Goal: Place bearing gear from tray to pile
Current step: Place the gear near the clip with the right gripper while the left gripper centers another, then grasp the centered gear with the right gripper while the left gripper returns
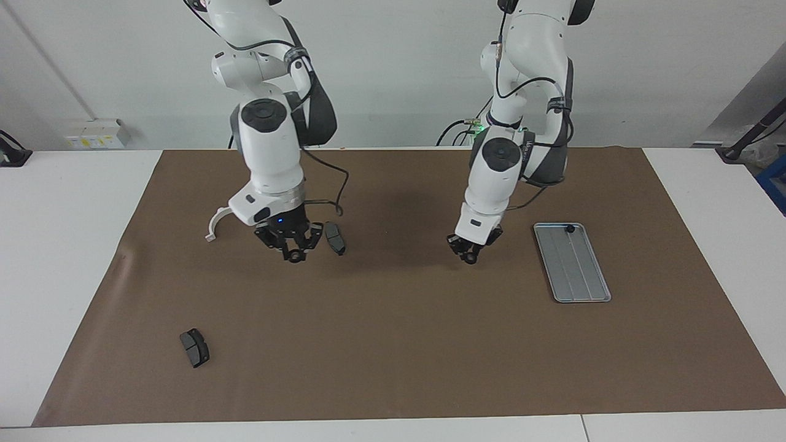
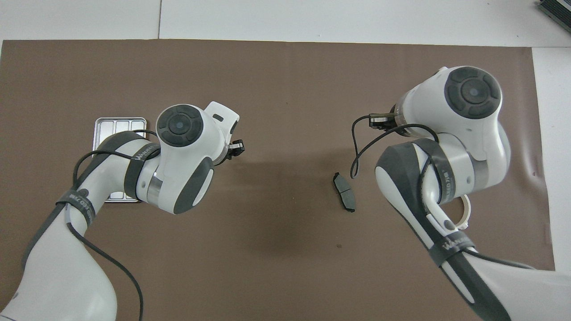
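The silver ridged tray [image 1: 589, 293] lies toward the left arm's end of the brown mat, also seen as the tray [image 2: 117, 125] from overhead. One small black bearing gear [image 1: 570, 228] rests at the tray's end nearest the robots. My left gripper [image 1: 470, 256] hangs low over the mat beside the tray, toward the table's middle. It is shut on a small dark round bearing gear. From overhead, the left gripper [image 2: 237, 147] pokes out from under its wrist. My right gripper [image 1: 296, 254] hovers beside a brake pad, its fingertips shut on a similar small dark ring. The pile is out of view.
A dark brake pad [image 1: 334, 238] lies beside the right gripper and shows as the brake pad [image 2: 344, 192] from overhead. A white curved clamp [image 1: 216, 222] sits toward the right arm's end. A second brake pad [image 1: 194, 347] lies farther from the robots.
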`<control>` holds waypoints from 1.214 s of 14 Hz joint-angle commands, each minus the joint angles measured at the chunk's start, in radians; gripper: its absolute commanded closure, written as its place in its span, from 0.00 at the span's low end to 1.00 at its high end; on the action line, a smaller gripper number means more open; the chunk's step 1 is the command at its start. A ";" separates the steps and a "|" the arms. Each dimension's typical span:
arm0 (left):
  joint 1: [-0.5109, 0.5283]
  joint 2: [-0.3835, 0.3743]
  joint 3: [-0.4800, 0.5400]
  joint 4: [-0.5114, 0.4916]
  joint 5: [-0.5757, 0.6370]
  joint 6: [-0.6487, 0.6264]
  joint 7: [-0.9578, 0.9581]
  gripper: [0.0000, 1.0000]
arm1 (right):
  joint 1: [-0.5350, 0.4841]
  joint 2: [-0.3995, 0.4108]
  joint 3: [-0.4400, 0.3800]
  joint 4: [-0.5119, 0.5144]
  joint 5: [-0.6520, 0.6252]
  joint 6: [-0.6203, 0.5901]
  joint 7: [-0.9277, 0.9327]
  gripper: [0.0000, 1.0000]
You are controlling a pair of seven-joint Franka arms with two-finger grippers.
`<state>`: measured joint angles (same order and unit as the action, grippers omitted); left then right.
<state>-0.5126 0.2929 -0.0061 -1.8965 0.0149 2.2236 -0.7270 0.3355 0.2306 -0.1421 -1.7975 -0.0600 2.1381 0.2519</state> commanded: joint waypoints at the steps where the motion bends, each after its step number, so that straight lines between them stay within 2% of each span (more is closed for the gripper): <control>1: -0.096 0.035 0.020 0.011 0.005 0.054 -0.095 1.00 | -0.119 -0.016 0.018 -0.092 0.034 0.049 -0.159 1.00; 3: -0.136 0.072 0.018 0.011 0.005 0.140 -0.133 0.99 | -0.193 -0.014 0.016 -0.160 0.061 0.130 -0.284 1.00; 4: -0.159 0.084 0.018 0.010 0.005 0.160 -0.137 0.94 | -0.228 -0.005 0.016 -0.184 0.078 0.175 -0.322 1.00; 5: -0.165 0.087 0.018 0.010 0.005 0.174 -0.135 0.77 | -0.239 -0.002 0.016 -0.207 0.086 0.205 -0.347 1.00; 7: -0.175 0.088 0.018 0.010 0.005 0.194 -0.137 0.18 | -0.262 0.012 0.018 -0.244 0.089 0.262 -0.359 1.00; 8: -0.175 0.088 0.021 0.011 0.005 0.180 -0.137 0.00 | -0.265 0.013 0.018 -0.256 0.089 0.276 -0.359 1.00; 11: -0.107 0.074 0.027 0.014 0.007 0.157 -0.123 0.00 | -0.268 0.026 0.018 -0.295 0.089 0.336 -0.359 1.00; 12: -0.043 0.054 0.029 0.016 0.008 0.115 -0.105 0.00 | -0.268 0.041 0.018 -0.295 0.089 0.339 -0.359 1.00; 13: 0.029 0.028 0.025 0.017 0.008 0.082 -0.027 0.00 | -0.268 0.058 0.018 -0.293 0.089 0.351 -0.358 0.90; 14: 0.098 0.008 0.023 0.011 0.007 0.046 0.089 0.00 | -0.263 0.064 0.018 -0.295 0.089 0.373 -0.352 0.52; 15: 0.150 -0.006 0.023 0.011 0.005 -0.003 0.185 0.00 | -0.260 0.064 0.018 -0.293 0.089 0.370 -0.349 0.01; 17: 0.241 -0.027 0.024 0.005 0.005 -0.062 0.321 0.00 | -0.250 0.040 0.025 -0.280 0.094 0.353 -0.344 0.00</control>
<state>-0.3356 0.3045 0.0333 -1.8718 0.0154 2.2188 -0.5028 0.0871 0.2951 -0.1339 -2.0822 0.0139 2.4923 -0.0822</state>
